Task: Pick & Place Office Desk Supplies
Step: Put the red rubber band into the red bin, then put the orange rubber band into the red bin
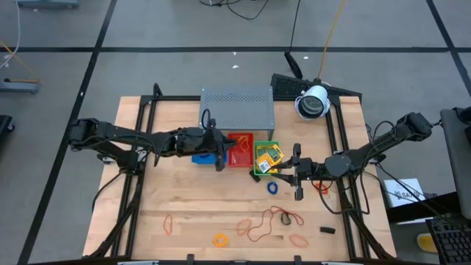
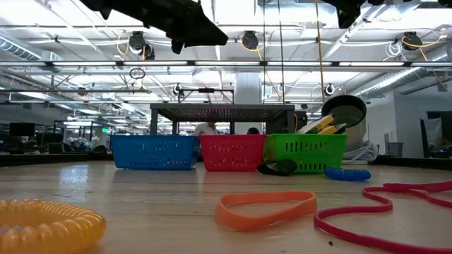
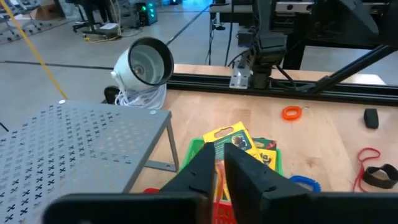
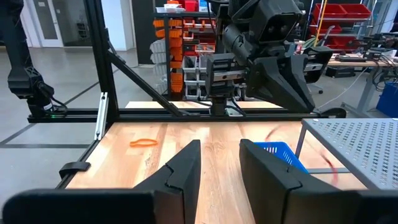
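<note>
The left pincer point(image 1: 219, 152) hangs over the red tray point(image 1: 241, 150), near its 9 o'clock edge. Its jaws are parted by only a thin slit, and nothing shows between them. The right pincer point(image 1: 296, 171) hovers at 3 o'clock of the green tray point(image 1: 263, 171), with its jaws moderately open and empty.

The supplies lie in two lots. Yellow-and-green packets point(image 1: 268, 157) stand propped in the green tray. They are tilted, with the long axis running roughly from 7 to 1 o'clock in the high view, and the upper ends lean past the rim. A blue ring point(image 1: 272, 187) lies at 6 o'clock of that tray. Orange bands point(image 1: 250, 228) and a yellow coil point(image 1: 220, 239) are strewn along the counter point(image 1: 184, 199) near its 6 o'clock edge, and a black piece point(image 1: 327, 230) sits at 4 o'clock.

Risks, as I judge them:
- The leaning packets could tip out if the right pincer brushes them on its way to the blue ring.
- The flat bands may slip from a grasp, because they lie flush on the wood.
- The looped red band point(image 1: 283, 216) might snag its neighbours and drag them along.
</note>
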You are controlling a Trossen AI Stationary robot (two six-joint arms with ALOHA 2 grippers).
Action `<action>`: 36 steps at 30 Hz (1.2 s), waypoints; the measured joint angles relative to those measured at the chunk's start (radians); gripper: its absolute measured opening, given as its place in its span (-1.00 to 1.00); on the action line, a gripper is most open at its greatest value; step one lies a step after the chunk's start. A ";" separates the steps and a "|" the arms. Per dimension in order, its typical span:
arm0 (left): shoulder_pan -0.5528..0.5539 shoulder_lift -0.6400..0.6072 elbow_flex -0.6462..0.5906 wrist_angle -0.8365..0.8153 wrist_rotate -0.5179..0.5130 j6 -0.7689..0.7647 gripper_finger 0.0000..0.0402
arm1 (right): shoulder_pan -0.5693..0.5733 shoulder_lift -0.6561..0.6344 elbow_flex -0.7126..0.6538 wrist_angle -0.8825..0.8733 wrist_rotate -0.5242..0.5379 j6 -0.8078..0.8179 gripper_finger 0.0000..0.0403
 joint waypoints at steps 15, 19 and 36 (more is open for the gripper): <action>-0.036 0.019 0.001 -0.021 0.188 -0.128 -0.07 | 0.000 0.000 0.000 -0.006 -0.001 0.000 -0.50; -0.129 0.102 0.002 0.001 0.271 -0.173 -0.05 | 0.000 0.000 0.000 -0.012 -0.001 0.000 -0.50; -0.528 0.674 0.001 0.617 -0.072 -0.290 -0.05 | 0.000 0.000 0.000 -0.013 -0.001 0.008 -0.50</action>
